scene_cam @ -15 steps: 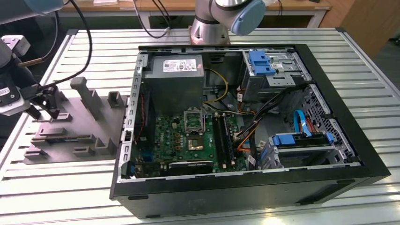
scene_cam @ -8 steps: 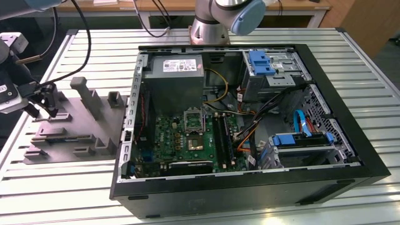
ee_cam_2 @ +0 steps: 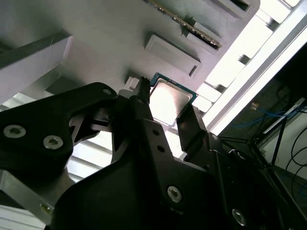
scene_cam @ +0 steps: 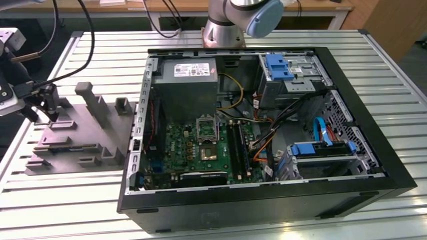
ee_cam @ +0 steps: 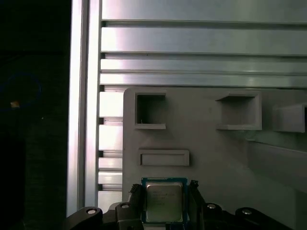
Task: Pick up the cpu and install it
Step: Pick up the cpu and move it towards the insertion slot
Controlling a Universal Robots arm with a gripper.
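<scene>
Exterior view: black two-fingered gripper (scene_cam: 43,116) hangs low over a large grey moulded plastic tray (scene_cam: 100,145) with raised blocks. The tray lies on a slatted aluminium table (scene_cam: 67,200). Cables run up from the gripper's body.

Both wrist views: cpu (ee_cam_2: 170,96) (ee_cam: 164,203), a small thin square chip with a pale silvery metal top and a green rim, sits between the tips of the gripper (ee_cam_2: 165,105) (ee_cam: 165,191). Fingers (ee_cam_2: 144,110) (ee_cam: 194,191) are closed in against two opposite edges of the chip, one per side, no gap seen on either. Chip lies flat and square to the fingers, metal face toward the cameras. Grey surface of the tray (ee_cam: 206,153) (ee_cam_2: 96,28) lies behind it. The chip is raised off that surface.

First wrist view: a shallow rectangular recess (ee_cam: 163,157) in the tray lies just ahead of the fingertips. Two deeper square pockets (ee_cam: 151,111) (ee_cam: 238,112) lie farther ahead, apart from each other. Past them runs the tray's edge, then the table slats (ee_cam: 192,38).

Exterior view again: well apart from the gripper, toward the exterior view's right, an open black computer case (scene_cam: 267,200) lies on its side on the table. Inside it is a green motherboard (scene_cam: 187,145) with a square processor socket (scene_cam: 208,151) near its middle. A grey metal power supply box (scene_cam: 190,75) sits at the case's far end, with blue plastic drive brackets (scene_cam: 277,67) (scene_cam: 320,148) farther from the gripper. The arm's grey and blue base joint (scene_cam: 233,20) stands behind the case.
</scene>
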